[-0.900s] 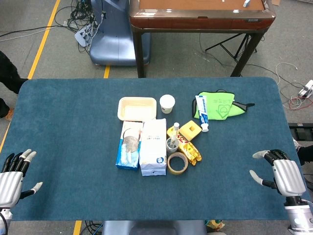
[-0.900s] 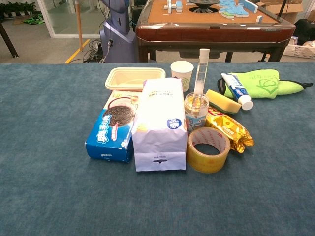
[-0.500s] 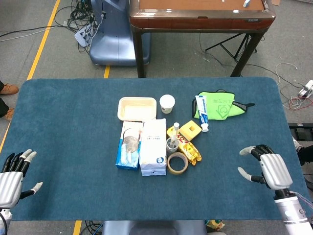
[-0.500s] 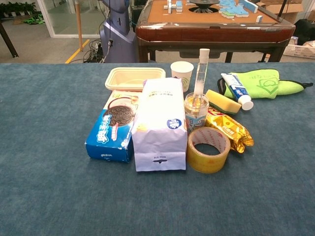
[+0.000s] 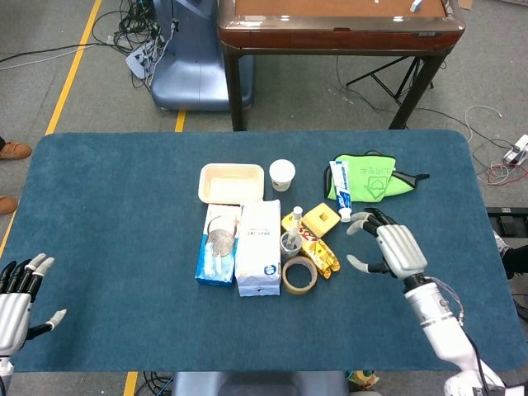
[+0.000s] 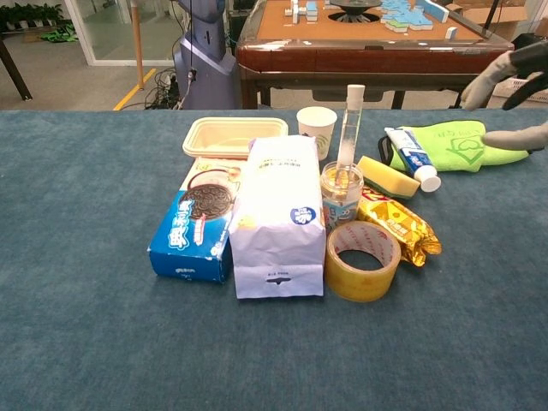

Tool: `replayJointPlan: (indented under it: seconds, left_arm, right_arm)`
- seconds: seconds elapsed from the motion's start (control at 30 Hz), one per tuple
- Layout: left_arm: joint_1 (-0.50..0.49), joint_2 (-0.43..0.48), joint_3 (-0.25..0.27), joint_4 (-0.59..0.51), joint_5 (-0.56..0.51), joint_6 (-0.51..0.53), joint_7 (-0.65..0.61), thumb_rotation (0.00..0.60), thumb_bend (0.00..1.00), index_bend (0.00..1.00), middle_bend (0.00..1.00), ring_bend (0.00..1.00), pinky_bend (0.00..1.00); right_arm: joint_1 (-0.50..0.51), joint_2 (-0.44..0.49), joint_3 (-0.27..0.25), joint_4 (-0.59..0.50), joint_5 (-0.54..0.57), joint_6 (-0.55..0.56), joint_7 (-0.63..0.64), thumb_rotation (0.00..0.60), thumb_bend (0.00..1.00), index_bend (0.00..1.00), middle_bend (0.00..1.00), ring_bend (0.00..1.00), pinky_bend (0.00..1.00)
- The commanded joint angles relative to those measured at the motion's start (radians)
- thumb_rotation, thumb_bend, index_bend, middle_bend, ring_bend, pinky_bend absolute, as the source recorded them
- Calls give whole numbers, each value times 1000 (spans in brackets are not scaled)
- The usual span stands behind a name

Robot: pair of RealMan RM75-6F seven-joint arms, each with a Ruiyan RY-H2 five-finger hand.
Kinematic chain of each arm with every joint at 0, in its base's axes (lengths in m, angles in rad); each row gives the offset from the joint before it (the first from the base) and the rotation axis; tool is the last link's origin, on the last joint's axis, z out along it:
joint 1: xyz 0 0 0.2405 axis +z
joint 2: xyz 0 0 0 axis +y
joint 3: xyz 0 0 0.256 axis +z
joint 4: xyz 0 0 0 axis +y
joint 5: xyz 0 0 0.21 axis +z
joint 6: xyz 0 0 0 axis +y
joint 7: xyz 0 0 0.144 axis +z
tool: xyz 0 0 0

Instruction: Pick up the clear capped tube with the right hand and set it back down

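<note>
Clear capped tube stands upright in a small clear jar, between the white bag and yellow sponge. Probably light, slick, tippy; pinch mid-shaft. Right hand hovers nearby, fingers spread, empty.

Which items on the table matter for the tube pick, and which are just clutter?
In the job:
clear capped tube, upright in the clear cup
right robot hand, open, near the pile

Lying about:
white bag
blue cookie box
tape roll
toothpaste
green cloth
paper cup
tray
left robot hand
</note>
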Motion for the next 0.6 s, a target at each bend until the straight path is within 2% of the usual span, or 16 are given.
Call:
replayJointPlan:
  seconds: [0.03, 0.23, 0.6]
  left_arm:
    - [2, 1, 0, 1, -1, 1, -1, 600, 189, 114, 72, 76, 15]
    - [5, 2, 0, 7, -6, 0, -5, 600, 189, 114, 72, 76, 15]
    - [6, 3, -2, 6, -7, -2, -2, 600, 190, 114, 72, 76, 15]
  right_arm:
    - [63, -61, 30, 39, 74, -54, -48, 600, 313, 412, 256, 125, 222]
    - [140, -139, 52, 104, 185, -107, -99, 600, 313, 412, 256, 125, 222]
    - [247, -233, 73, 196, 305, -166, -135, 600, 314, 412, 256, 125, 222]
